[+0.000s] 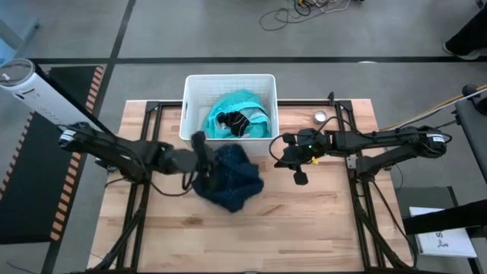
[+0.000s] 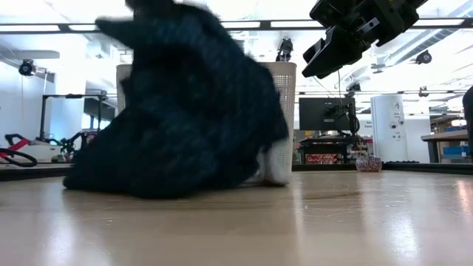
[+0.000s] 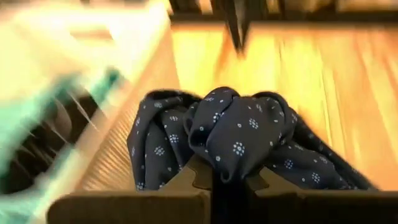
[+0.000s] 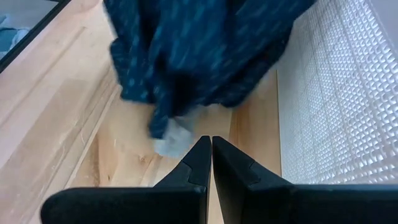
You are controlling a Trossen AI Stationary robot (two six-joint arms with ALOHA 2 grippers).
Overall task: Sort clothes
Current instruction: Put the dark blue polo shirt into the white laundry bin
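left wrist view: dotted navy garment [image 3: 239, 140] pinched

Front tabletop [image 1: 304, 228]: we see bare wood, open to either arm.
Centre: the navy patterned garment [image 1: 228, 179] hangs from the left gripper in front of the white basket [image 1: 190, 106], blocking its front wall.
Basket mouth: teal garment [image 1: 240, 114] fills it.
Right side: small round object [image 1: 320, 116] beside the basket.

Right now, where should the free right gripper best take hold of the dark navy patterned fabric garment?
Probably the dark navy patterned garment's loose lower part hanging above the wooden table, from above on the right: the left gripper pinches its top bunch, the white plastic basket blocks behind. The right gripper hangs shut.
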